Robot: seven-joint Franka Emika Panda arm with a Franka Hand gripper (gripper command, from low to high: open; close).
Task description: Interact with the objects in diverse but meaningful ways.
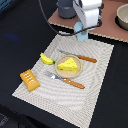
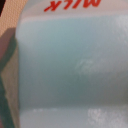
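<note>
The pale blue milk carton (image 2: 75, 70) fills the wrist view, very close, with red lettering along one edge. In the exterior view the milk carton (image 1: 81, 35) sits between the fingers of my gripper (image 1: 82, 33), at the far edge of the striped placemat (image 1: 95, 75). The gripper looks shut on it, though its fingertips are hidden. On the mat, a yellow cheese wedge (image 1: 68, 64) lies on a small round plate (image 1: 68, 72). A yellow banana (image 1: 47, 59) lies just to the plate's left in the exterior view. An orange-brown bread loaf (image 1: 30, 80) rests at the mat's near left corner.
A knife (image 1: 80, 57) with a brown handle lies beyond the plate, and a fork (image 1: 67, 80) lies on the near side. A grey pot (image 1: 65, 9) stands behind the arm. A pale bowl (image 1: 122, 17) is at the exterior view's far right.
</note>
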